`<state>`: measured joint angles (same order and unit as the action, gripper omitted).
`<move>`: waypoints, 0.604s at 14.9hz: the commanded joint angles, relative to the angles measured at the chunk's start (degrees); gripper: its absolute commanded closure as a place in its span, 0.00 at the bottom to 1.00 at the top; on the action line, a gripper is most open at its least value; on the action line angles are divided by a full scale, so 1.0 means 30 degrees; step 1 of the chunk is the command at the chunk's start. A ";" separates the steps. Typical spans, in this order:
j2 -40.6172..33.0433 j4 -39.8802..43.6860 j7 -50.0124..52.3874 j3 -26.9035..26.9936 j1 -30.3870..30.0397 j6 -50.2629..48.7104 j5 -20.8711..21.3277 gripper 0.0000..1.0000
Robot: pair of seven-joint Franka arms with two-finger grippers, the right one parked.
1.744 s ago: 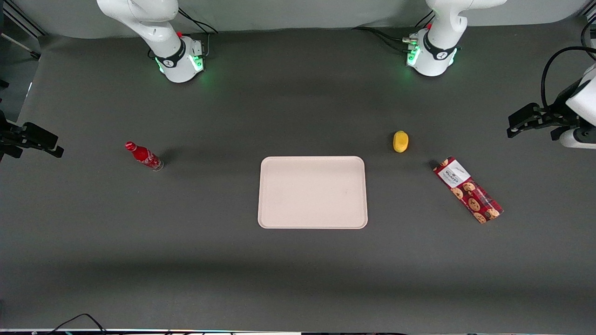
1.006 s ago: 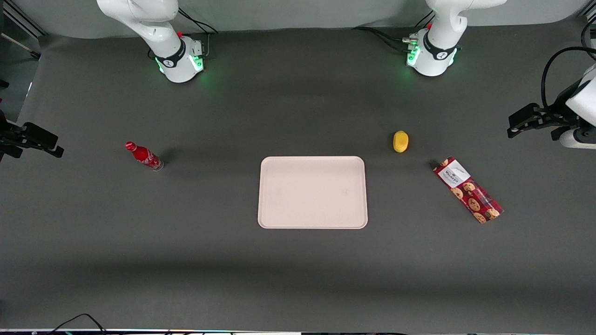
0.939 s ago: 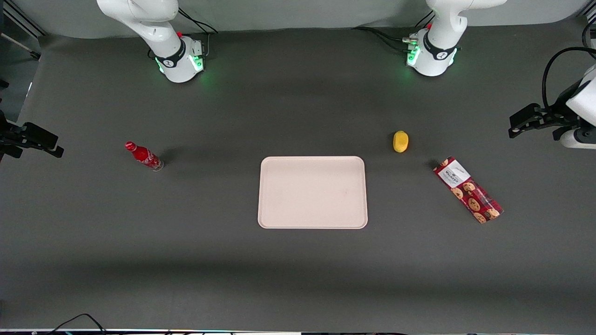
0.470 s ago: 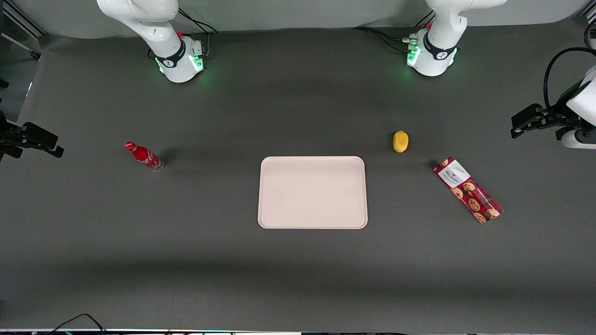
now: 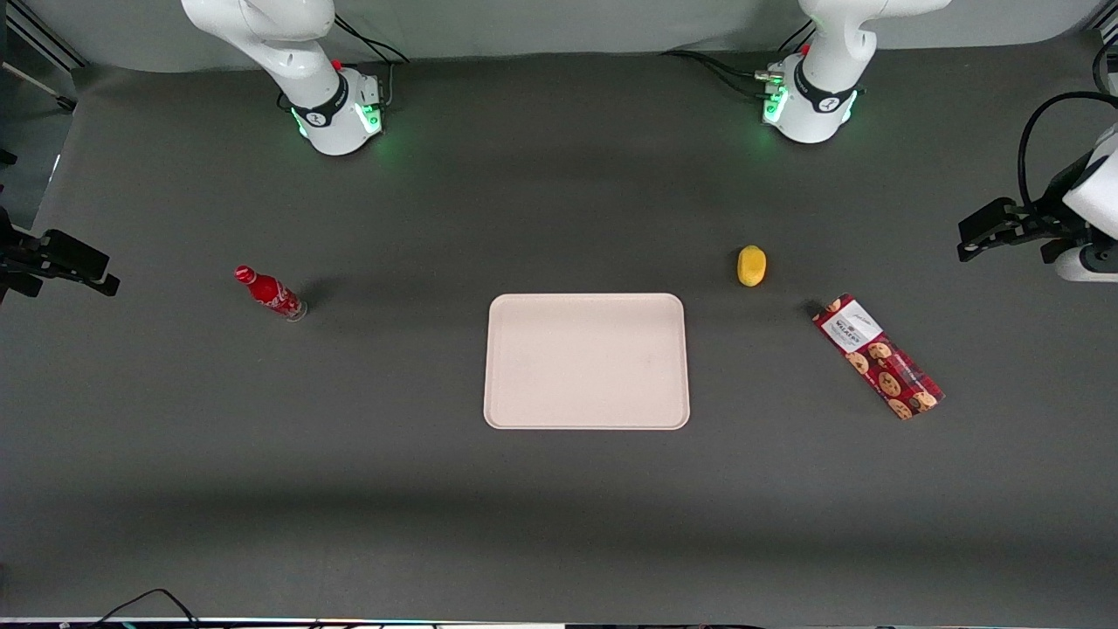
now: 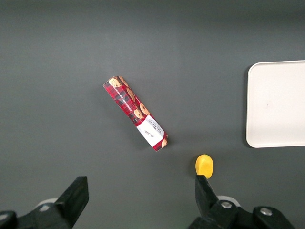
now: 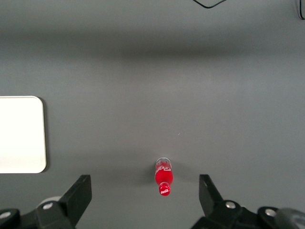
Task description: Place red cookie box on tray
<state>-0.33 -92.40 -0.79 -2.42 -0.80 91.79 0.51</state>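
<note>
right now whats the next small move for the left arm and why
Probably carry the gripper, open and high at the working arm's end of the table, over the red cookie box and begin descending: the box lies untouched on the table, apart from the tray.

front view: table [image 5: 559, 524] seen steeply from above, arm bases farthest | left wrist view: looks straight down from high up past the tool [image 6: 138, 202], spread wide | shared: red cookie box [image 5: 878, 355] [image 6: 136, 113], tray [image 5: 586, 361] [image 6: 276, 105] edge
</note>
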 commanded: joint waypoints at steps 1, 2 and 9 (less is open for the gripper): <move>0.0286 0.0303 0.0761 0.0191 0.0239 -0.0331 0.0212 0.00; 0.0315 0.0303 0.0762 0.0191 0.0210 -0.0302 0.0212 0.00; 0.0286 -0.1215 0.3627 0.0918 0.0209 -0.0099 -0.0837 0.00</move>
<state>0.70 -92.93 5.41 -2.00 -0.81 91.27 0.37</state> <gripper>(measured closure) 0.000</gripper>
